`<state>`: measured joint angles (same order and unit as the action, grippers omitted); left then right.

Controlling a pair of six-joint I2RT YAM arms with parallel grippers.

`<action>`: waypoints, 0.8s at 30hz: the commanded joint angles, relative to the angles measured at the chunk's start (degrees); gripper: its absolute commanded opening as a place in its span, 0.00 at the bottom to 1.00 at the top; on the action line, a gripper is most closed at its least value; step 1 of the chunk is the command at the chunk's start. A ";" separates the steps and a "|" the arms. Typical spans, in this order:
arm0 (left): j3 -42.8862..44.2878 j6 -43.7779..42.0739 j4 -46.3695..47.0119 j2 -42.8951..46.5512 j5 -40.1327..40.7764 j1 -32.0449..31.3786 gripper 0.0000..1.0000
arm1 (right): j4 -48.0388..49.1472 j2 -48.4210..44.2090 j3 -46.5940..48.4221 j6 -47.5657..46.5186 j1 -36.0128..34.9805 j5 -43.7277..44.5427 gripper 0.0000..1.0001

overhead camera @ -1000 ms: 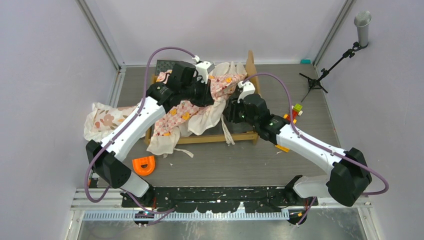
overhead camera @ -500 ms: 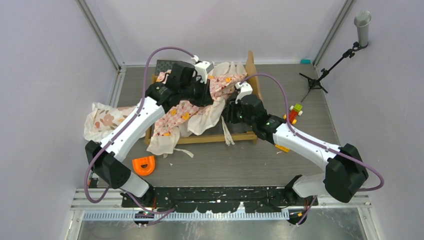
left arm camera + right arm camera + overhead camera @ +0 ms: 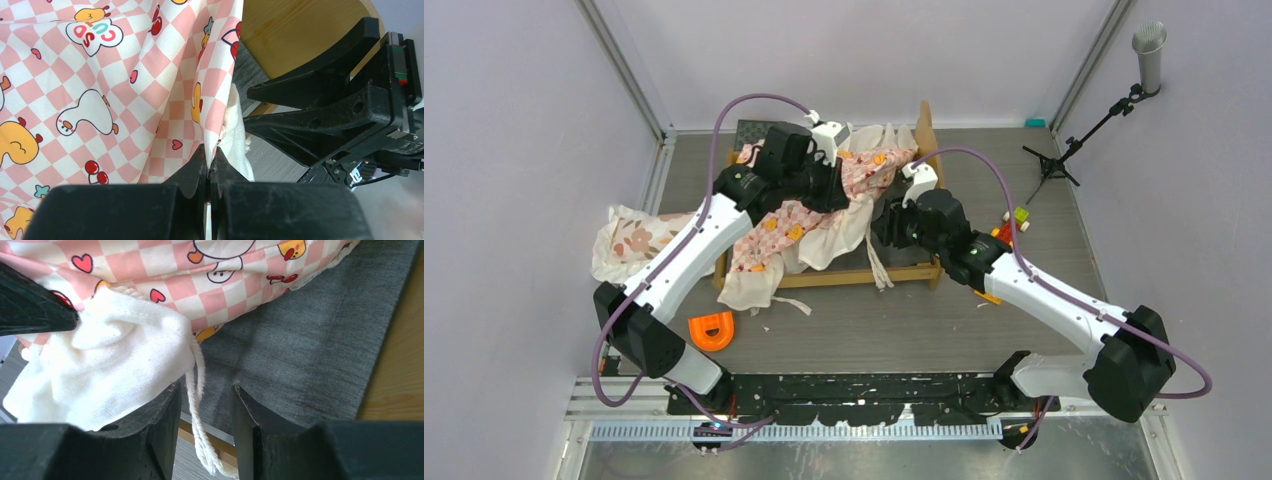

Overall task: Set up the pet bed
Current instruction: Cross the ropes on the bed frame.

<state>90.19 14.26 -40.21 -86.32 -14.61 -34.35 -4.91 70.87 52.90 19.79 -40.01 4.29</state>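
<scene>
The pet bed (image 3: pixel 854 277) is a tan wooden frame with a wavy headboard (image 3: pixel 927 135) and a dark grey mattress panel (image 3: pixel 310 340). A pink-checkered sheet (image 3: pixel 794 215) lies rumpled across it and spills over the front rail. My left gripper (image 3: pixel 210 167) is shut on a fold of this sheet (image 3: pixel 100 90), close to its white ruffle (image 3: pixel 235 135). My right gripper (image 3: pixel 205 405) stands open just beside it, low over the mattress. A white cord (image 3: pixel 197 385) hangs between its fingers without being pinched, and the ruffle (image 3: pixel 100 370) rests against its left finger.
A floral pillow (image 3: pixel 629 240) lies left of the bed, under the left arm. An orange piece (image 3: pixel 712 330) sits near the front left. Small coloured blocks (image 3: pixel 1014 222) lie right of the bed, and a microphone stand (image 3: pixel 1074 140) is at the back right.
The right arm's elbow has swung to the right while its gripper stays by the sheet's white ruffle. The left gripper keeps its hold and has hardly moved.
</scene>
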 commanded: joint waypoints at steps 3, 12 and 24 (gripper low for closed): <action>0.03 -1.08 0.43 2.83 -1.05 0.62 0.00 | 0.42 1.03 2.51 -1.28 0.19 1.36 0.46; -0.13 -1.08 0.37 2.94 -1.30 0.89 0.00 | 2.12 4.30 3.65 -0.92 0.33 0.10 0.46; -0.76 -0.81 0.61 3.29 -1.52 0.95 0.00 | 2.56 5.12 4.13 -0.92 0.37 0.13 0.46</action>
<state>89.65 14.28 -40.18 -86.00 -14.83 -33.91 -5.17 75.81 54.22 19.55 -39.88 4.36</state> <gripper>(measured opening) 0.012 0.459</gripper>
